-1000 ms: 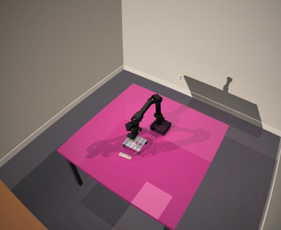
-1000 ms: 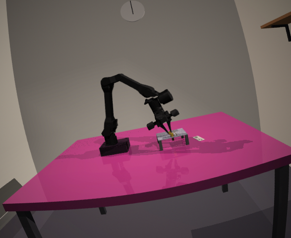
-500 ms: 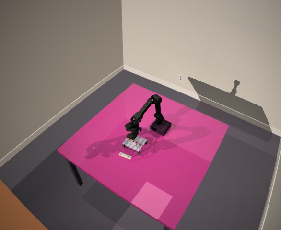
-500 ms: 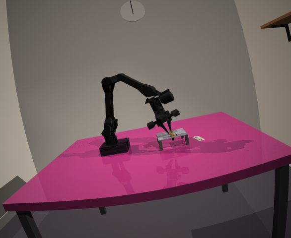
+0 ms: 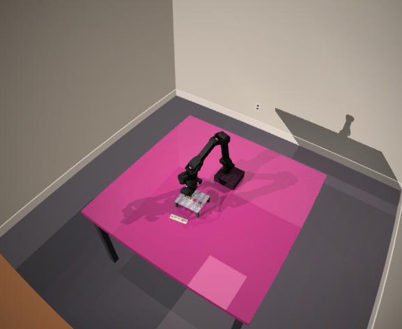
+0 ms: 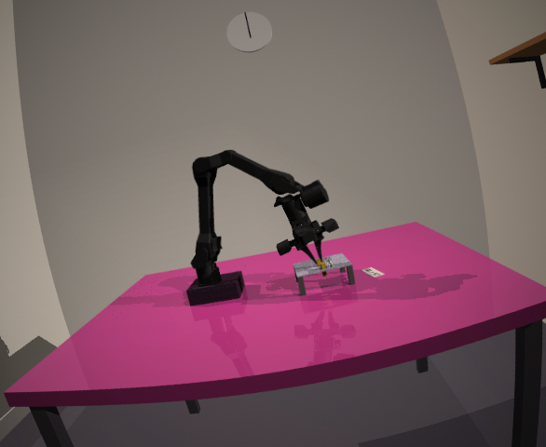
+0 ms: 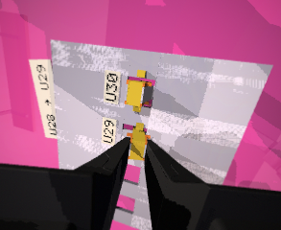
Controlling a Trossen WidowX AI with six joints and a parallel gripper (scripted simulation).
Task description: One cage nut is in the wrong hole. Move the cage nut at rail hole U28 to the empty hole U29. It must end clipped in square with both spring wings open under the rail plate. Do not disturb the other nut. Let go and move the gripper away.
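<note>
Top view: your black arm bends over a small grey rail plate (image 5: 201, 206) (image 6: 303, 267) (image 7: 193, 86) on a pink table.

Exterior view: your gripper (image 5: 188, 195) (image 6: 320, 261) (image 7: 139, 144) points down, its fingertips meeting yellow at the plate.

Wrist view: your fingertips are closed on the yellow cage nut (image 7: 138, 145), which is at the hole labelled U29; its seating is unclear. The other nut (image 7: 135, 92) sits beside the U30 label. The held nut is probably light and stiff, with springy wings; grip its narrow body squarely, clear of those wings.
</note>
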